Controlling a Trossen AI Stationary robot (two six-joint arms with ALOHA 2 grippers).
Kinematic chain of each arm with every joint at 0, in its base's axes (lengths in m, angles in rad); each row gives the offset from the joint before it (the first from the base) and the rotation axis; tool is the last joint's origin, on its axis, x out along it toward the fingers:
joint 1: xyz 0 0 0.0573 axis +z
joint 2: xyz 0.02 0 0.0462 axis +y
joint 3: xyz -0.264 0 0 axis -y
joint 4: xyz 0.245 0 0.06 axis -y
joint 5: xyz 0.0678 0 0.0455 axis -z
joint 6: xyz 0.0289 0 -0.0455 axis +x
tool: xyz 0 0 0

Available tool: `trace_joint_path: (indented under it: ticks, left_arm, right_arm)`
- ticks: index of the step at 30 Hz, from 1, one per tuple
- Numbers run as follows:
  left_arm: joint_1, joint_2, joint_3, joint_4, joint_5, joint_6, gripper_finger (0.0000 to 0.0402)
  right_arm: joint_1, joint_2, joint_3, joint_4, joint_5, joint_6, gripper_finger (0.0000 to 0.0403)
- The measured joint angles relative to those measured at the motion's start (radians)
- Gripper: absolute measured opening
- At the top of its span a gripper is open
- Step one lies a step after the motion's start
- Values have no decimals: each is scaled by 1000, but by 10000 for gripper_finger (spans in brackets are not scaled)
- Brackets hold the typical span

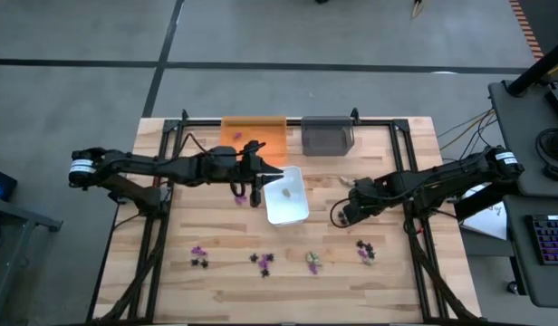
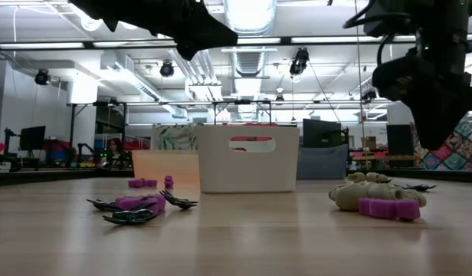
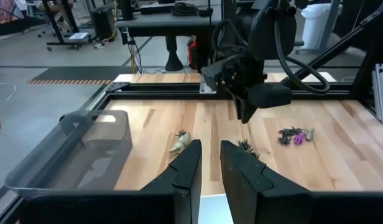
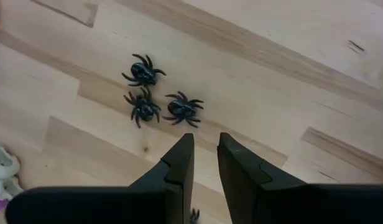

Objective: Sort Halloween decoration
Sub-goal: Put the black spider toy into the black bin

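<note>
Spiders, three black ones, are lying just beyond the right gripper, at its twelve o'clock, probably the next pick; its jaws are standing slightly apart, most likely holding something small. Left gripper, jaws narrowly parted, is hovering over the white tray, likely for dropping.

Pale wood worktop on grey concrete floor crossed by dark seams. Beyond, open workshop under ceiling strip lights and exposed ducting. Dark desk with keyboard at one side
</note>
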Motion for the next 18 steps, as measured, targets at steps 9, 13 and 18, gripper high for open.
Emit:
trace_joint_path:
  ticks: [9,13,18]
  left_arm:
    - [0,0,0,1,0,9,41]
    - [0,0,0,1,0,9,41]
    - [0,0,0,1,0,9,41]
  right_arm:
    - [-13,51,71,15,63,-68,63]
    - [-26,125,120,-4,62,-142,63]
    - [-31,218,184,-81,51,-271,63]
